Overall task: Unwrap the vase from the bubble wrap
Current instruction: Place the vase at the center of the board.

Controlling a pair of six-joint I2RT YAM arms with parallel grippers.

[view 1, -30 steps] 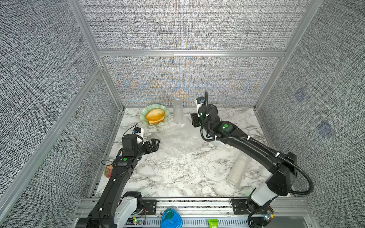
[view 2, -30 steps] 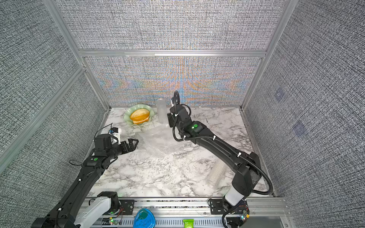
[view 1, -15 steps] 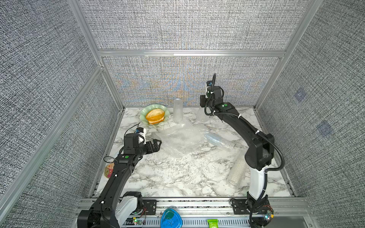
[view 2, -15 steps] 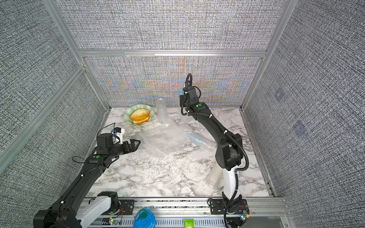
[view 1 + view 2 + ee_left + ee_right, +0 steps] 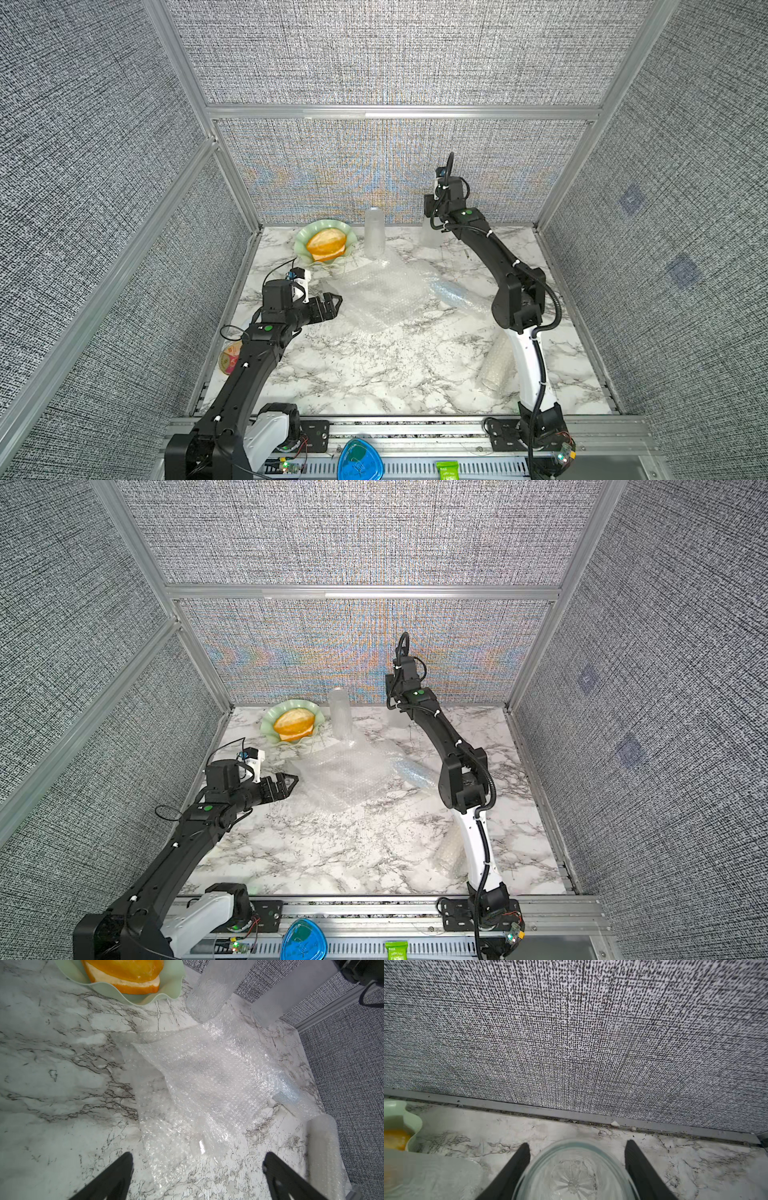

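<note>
The vase (image 5: 574, 1176) is clear glass with a star-cut base, and my right gripper (image 5: 577, 1144) is shut on its rim from above. In both top views the vase (image 5: 430, 237) hangs upright by the back wall at the right, low over the table, below my right gripper (image 5: 431, 220). The bubble wrap (image 5: 386, 291) lies as a loose crinkled sheet in the middle of the table. My left gripper (image 5: 332, 305) stands open just left of the sheet. In the left wrist view the bubble wrap (image 5: 203, 1084) spreads ahead of my left gripper (image 5: 197, 1159).
A green wavy dish (image 5: 303, 245) with orange bread sits at the back left. A tall clear textured cylinder (image 5: 374, 232) stands beside it. A bubble wrap roll (image 5: 496, 365) lies at the front right. A bluish wrapped bundle (image 5: 453, 291) lies on the sheet's right edge.
My right arm has swung from the table's middle to the back right wall with the vase in its gripper. The left arm has barely shifted.
</note>
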